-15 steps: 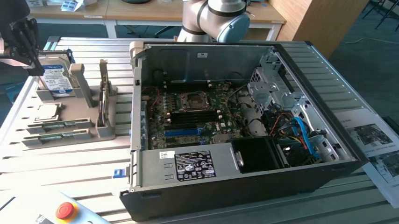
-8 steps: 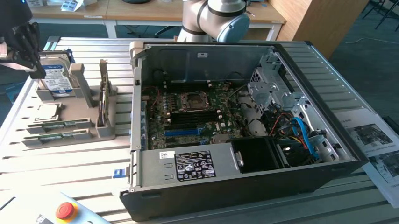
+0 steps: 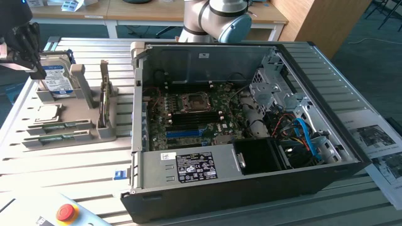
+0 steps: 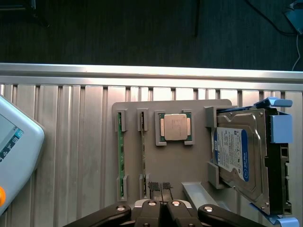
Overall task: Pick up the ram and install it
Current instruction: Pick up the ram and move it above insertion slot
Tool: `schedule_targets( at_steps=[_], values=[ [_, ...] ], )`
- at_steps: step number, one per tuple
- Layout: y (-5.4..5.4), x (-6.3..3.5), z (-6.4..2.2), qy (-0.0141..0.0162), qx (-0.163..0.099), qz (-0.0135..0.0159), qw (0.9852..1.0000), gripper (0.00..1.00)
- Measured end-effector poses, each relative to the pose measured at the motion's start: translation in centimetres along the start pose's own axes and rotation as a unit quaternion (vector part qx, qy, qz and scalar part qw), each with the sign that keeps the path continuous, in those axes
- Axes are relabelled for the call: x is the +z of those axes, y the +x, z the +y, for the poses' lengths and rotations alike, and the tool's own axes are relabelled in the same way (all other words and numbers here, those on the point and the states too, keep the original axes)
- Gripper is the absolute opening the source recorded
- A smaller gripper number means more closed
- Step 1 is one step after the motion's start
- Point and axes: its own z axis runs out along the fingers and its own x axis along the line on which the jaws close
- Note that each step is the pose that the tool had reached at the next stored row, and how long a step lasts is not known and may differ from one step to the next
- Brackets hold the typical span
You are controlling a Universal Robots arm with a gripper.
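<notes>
Our gripper [image 4: 160, 187] is closed tight, its pads [image 4: 152, 185] pressed together with nothing between them. It hangs above the grey holder [image 4: 189, 161], over the end where the sticks' clips sit. The ram [image 4: 143, 156] stands on edge in its clips just beside the pads, between the CPU [image 4: 174, 127] and a second stick [image 4: 119, 156] that is seated the same way. The hard drive [image 4: 236, 156] rests in its cradle on the far side of the CPU. The holder lies on the slatted table [image 4: 71, 142], and the open case [image 3: 251, 197] with its blue slot [image 3: 185, 133] sits well apart, toward the exterior view's right.

We judge the step in hand to be the approach to the ram, with no contact made yet. To do it well, we want the jaws parted before any descent, since closed pads would only strike the board's top edge. We should centre over the thin edge, square the pads to the ram's flat faces, and grip between the end clips, clear of the neighbouring stick. A straight pull along the clips should avoid twisting the board.
</notes>
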Motion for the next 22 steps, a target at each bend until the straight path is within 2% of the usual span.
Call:
schedule_targets(
  at_steps=[7,8,10,11,22],
  values=[
    [0.00,0.00,0.00,0.0000,0.000,0.0000,1.0000,0.11],
    [0.00,0.00,0.00,0.0000,0.000,0.0000,1.0000,0.17],
    [0.00,0.00,0.00,0.0000,0.000,0.0000,1.0000,0.17],
    [0.00,0.00,0.00,0.0000,0.000,0.0000,1.0000,0.24],
    [0.00,0.00,0.00,0.0000,0.000,0.0000,1.0000,0.25]
  ],
)
